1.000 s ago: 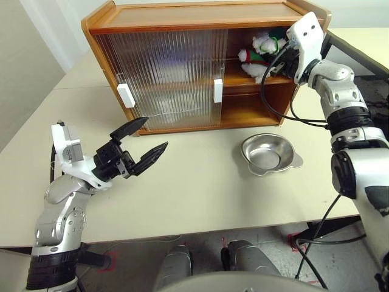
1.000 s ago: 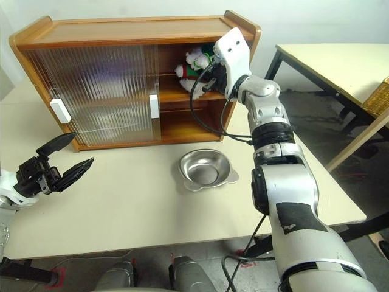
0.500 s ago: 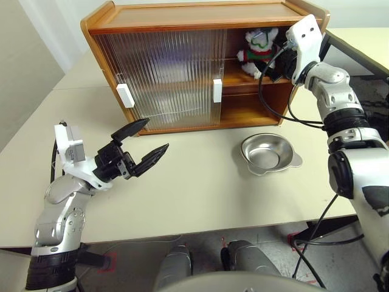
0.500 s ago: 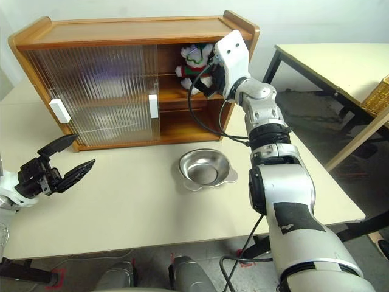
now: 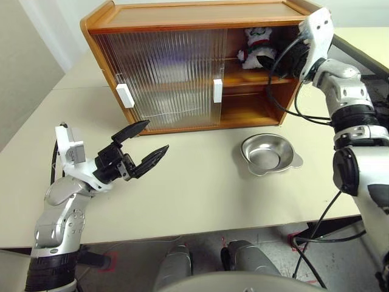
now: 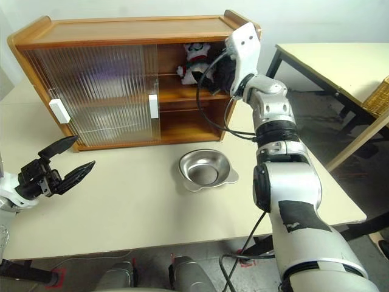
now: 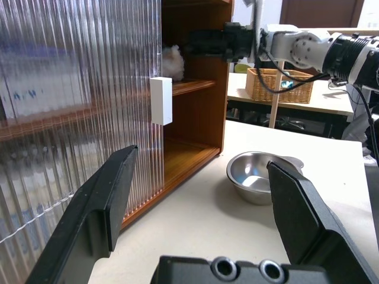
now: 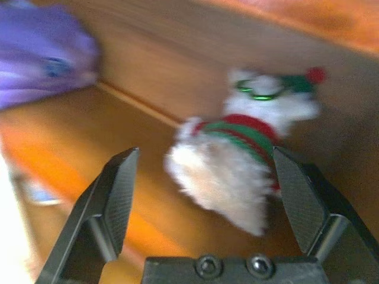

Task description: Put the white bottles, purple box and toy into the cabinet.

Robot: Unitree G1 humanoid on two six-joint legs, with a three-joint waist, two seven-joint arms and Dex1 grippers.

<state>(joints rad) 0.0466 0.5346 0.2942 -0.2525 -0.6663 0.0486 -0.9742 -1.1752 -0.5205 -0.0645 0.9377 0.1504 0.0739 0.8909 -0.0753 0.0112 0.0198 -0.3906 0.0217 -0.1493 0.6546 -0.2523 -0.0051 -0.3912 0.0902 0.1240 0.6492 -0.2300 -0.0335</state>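
Note:
The toy (image 8: 231,160), white and fluffy with red and green bands, stands free on the upper shelf of the wooden cabinet (image 5: 194,15), in its open right half. My right gripper (image 8: 204,154) is open at the shelf's mouth, one finger on each side of the toy and apart from it. The purple box (image 8: 41,59) lies further along the same shelf. The white bottles are hidden. My left gripper (image 5: 155,135) hangs open over the table in front of the cabinet's left end, with nothing in it.
Two ribbed sliding doors with white handles (image 5: 217,90) cover the cabinet's left and middle. A shiny metal bowl (image 5: 267,153) sits on the table in front of the open lower shelf. A second table with a wicker basket (image 7: 278,86) stands to the right.
My right gripper has opened and let go of the toy, which was tilted in its grip and now stands on the upper shelf. The left arm has not moved.

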